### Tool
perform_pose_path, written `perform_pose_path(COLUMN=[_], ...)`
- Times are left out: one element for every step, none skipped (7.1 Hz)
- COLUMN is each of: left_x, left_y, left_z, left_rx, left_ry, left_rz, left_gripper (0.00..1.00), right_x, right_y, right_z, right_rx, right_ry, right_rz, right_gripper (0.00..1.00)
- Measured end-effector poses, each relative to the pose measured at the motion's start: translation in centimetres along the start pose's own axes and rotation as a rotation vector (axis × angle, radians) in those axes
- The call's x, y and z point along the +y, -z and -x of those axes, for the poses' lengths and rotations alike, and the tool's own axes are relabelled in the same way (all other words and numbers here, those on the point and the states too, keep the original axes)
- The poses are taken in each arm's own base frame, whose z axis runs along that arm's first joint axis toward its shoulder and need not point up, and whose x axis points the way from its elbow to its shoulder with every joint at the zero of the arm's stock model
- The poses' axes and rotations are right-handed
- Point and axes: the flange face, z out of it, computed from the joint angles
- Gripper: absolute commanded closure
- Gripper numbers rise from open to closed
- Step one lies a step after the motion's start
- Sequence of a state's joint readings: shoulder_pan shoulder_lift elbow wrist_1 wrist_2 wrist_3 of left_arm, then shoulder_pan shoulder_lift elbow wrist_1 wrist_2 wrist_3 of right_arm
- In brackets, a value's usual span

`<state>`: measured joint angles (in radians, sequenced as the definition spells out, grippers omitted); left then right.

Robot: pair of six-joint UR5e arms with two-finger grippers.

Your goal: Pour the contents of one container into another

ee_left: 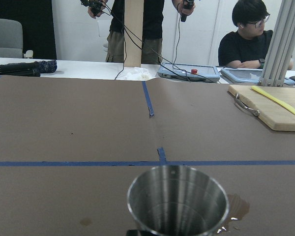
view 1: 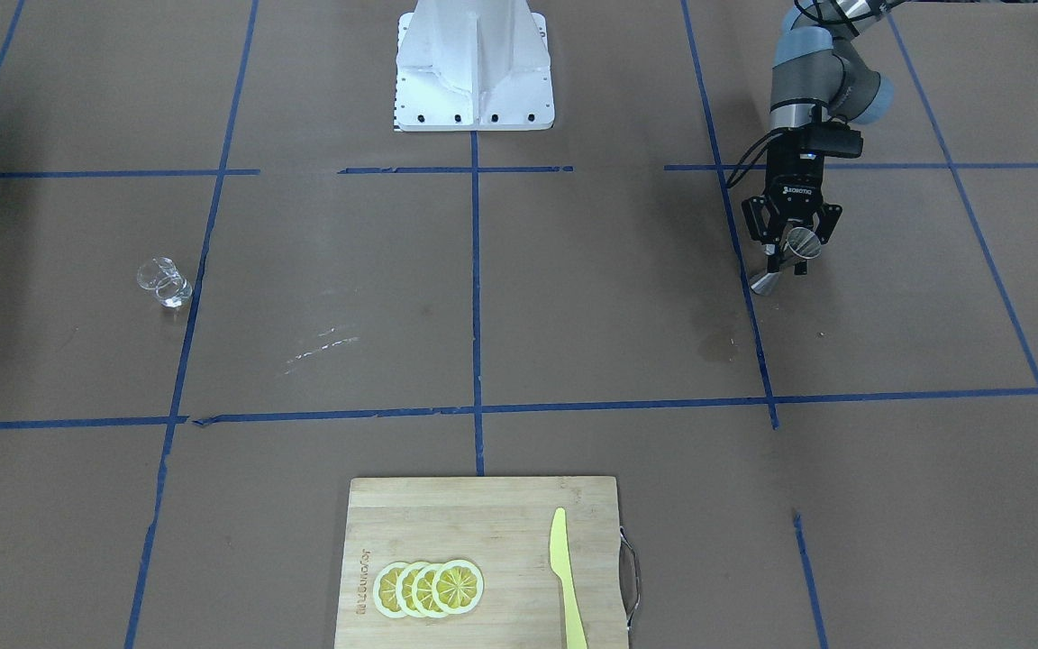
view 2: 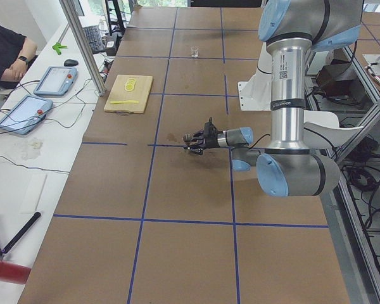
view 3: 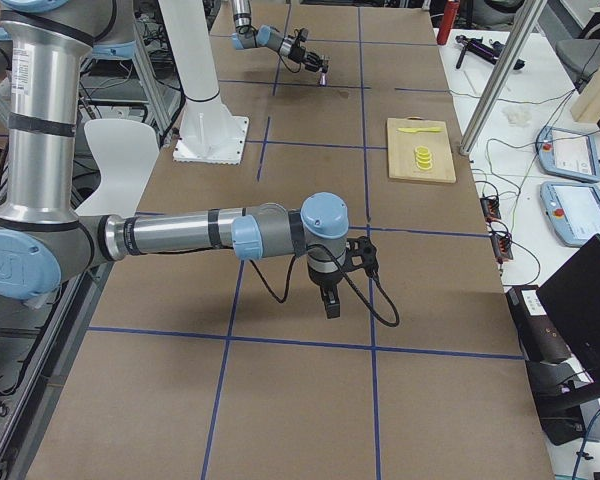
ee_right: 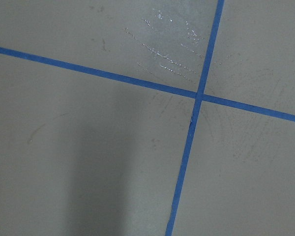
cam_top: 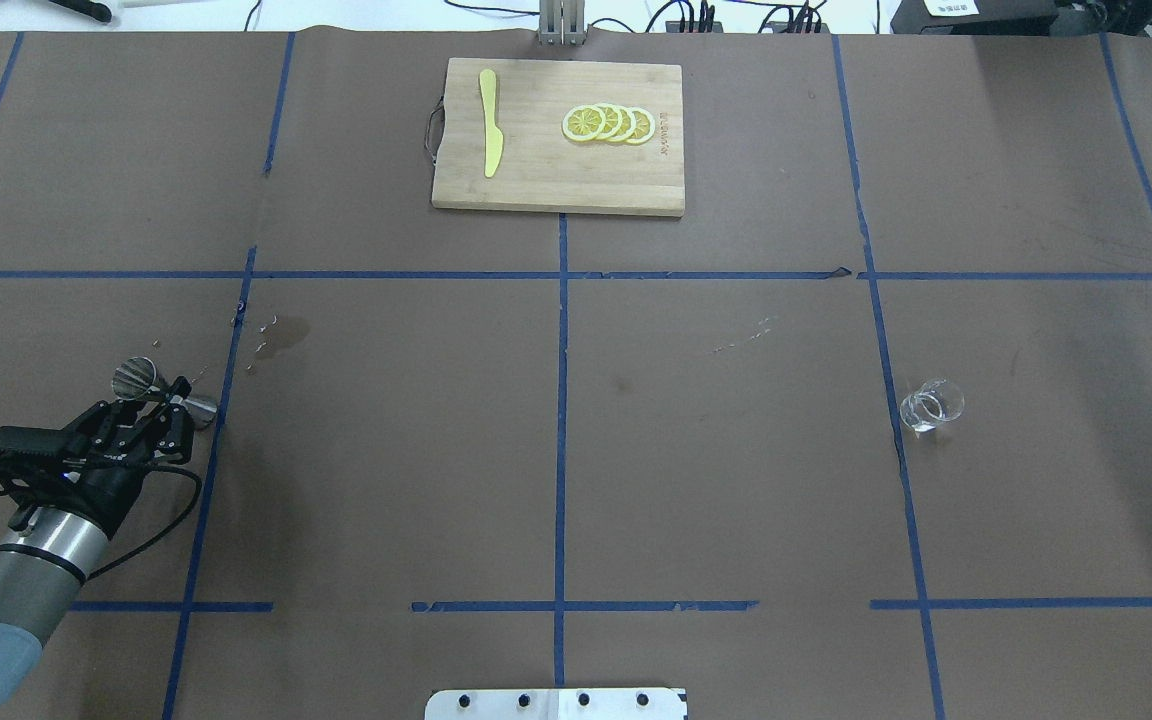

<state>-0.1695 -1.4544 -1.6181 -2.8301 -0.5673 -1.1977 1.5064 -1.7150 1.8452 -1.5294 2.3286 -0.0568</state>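
Observation:
My left gripper (view 1: 789, 261) (cam_top: 171, 402) is shut on the narrow waist of the steel jigger (view 1: 805, 241) (cam_top: 136, 378), which hangs tilted low over the table on my left side. Its open mouth (ee_left: 177, 201) fills the bottom of the left wrist view. The clear glass cup (view 1: 163, 281) (cam_top: 931, 405) stands alone far off on my right side, also small in the exterior left view (view 2: 194, 51). My right gripper (view 3: 332, 305) points down over bare table, away from the cup. It shows only in the exterior right view, so I cannot tell its state.
A wooden cutting board (cam_top: 536, 185) at the far middle edge carries lemon slices (cam_top: 608, 123) and a yellow knife (cam_top: 489, 135). A wet stain (cam_top: 286, 335) lies near the jigger. The robot base (view 1: 474, 68) stands at the near edge. People and tablets are beyond the table.

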Motion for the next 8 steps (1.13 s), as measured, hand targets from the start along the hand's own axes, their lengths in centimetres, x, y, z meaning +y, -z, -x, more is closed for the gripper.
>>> perform_pose_path(left_x=[0.1, 0.2, 0.4, 0.7, 0.9, 1.2, 1.4, 1.5], left_y=[0.1, 0.1, 0.3, 0.4, 0.6, 0.7, 0.8, 0.8], left_z=[-0.1, -0.1, -0.2, -0.3, -0.4, -0.5, -0.4, -0.4], left_rx=[0.001, 0.002, 0.005, 0.009, 0.013, 0.015, 0.016, 0.016], left_ry=[-0.003, -0.005, -0.007, -0.01, -0.012, -0.015, -0.019, -0.021], left_rz=[0.001, 0.002, 0.006, 0.011, 0.017, 0.021, 0.024, 0.026], left_gripper=[0.54, 0.54, 0.54, 0.54, 0.54, 0.54, 0.62, 0.62], right_x=[0.0, 0.0, -0.1, -0.1, 0.0, 0.0, 0.0, 0.0], right_y=[0.0, 0.0, 0.0, 0.0, 0.0, -0.1, -0.1, -0.1], right_z=[0.0, 0.0, 0.0, 0.0, 0.0, -0.1, -0.1, -0.1], right_rx=[0.0, 0.0, 0.0, 0.0, 0.0, 0.0, 0.0, 0.0], right_ry=[0.0, 0.0, 0.001, 0.0, 0.0, -0.001, -0.002, -0.002], right_rz=[0.0, 0.0, -0.001, 0.0, 0.0, 0.001, 0.002, 0.002], right_gripper=[0.0, 0.0, 0.0, 0.0, 0.0, 0.0, 0.0, 0.0])
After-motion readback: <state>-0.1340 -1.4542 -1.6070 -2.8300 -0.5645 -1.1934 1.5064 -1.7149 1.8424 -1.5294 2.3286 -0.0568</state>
